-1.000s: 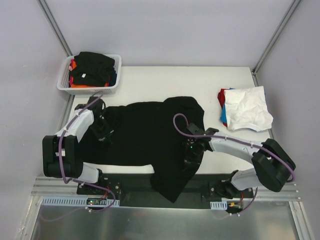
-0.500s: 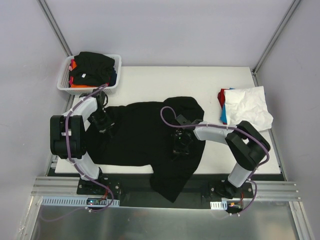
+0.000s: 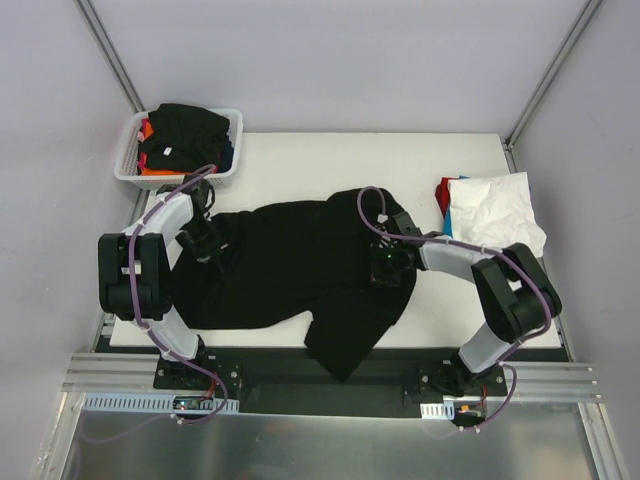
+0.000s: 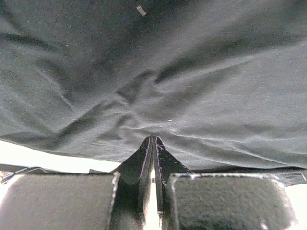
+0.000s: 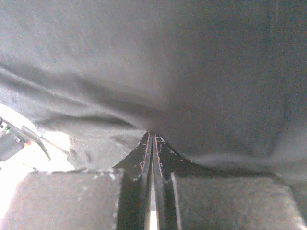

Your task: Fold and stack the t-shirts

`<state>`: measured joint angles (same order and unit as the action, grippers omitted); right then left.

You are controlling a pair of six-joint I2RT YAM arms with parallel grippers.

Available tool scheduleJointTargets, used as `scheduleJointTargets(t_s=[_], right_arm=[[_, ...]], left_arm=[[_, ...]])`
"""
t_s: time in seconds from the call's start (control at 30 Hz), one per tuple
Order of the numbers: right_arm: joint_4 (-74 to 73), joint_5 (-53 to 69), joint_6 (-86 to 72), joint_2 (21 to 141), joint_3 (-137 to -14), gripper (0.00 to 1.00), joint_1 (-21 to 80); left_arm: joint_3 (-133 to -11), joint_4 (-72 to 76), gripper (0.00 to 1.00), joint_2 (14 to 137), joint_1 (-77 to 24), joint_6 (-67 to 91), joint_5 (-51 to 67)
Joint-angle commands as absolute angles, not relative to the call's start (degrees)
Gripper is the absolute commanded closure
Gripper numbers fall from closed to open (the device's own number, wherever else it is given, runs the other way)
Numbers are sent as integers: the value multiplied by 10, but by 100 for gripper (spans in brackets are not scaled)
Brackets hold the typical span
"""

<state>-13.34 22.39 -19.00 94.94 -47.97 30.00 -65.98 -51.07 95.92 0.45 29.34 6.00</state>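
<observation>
Just beyond black shirt [image 3: 290,260]: basket [image 3: 127,165], stack [image 3: 495,215]

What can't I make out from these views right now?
- Top view: the white t-shirt covers those beneath; only a red edge and a blue edge show, count unknown.
- Top view: a black garment hides most of what lies in the basket.
- Wrist views: the black t-shirt fills both; left pincer and right pincer are shut and empty over it, how many layers unclear.

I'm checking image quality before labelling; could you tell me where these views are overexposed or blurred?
Top external: evenly lit, but the black t-shirt hides its folds. Left wrist: crisp creases, white glare lower left. Right wrist: softer focus, blown-out patch lower left.
</observation>
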Motion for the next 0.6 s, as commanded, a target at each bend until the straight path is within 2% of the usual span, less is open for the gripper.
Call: scheduleJointTargets(t_s=[0.0, 0.27, 0.57], right_arm=[[-150, 244, -178, 896, -418, 99, 282], [-226, 232, -200, 749, -317, 99, 281], [-375, 222, -185, 585, -256, 99, 230]], left_arm=[[-650, -523, 100, 943, 6, 294, 69], [-665, -522, 99, 958, 7, 305, 85], [-645, -523, 99, 951, 4, 314, 84]])
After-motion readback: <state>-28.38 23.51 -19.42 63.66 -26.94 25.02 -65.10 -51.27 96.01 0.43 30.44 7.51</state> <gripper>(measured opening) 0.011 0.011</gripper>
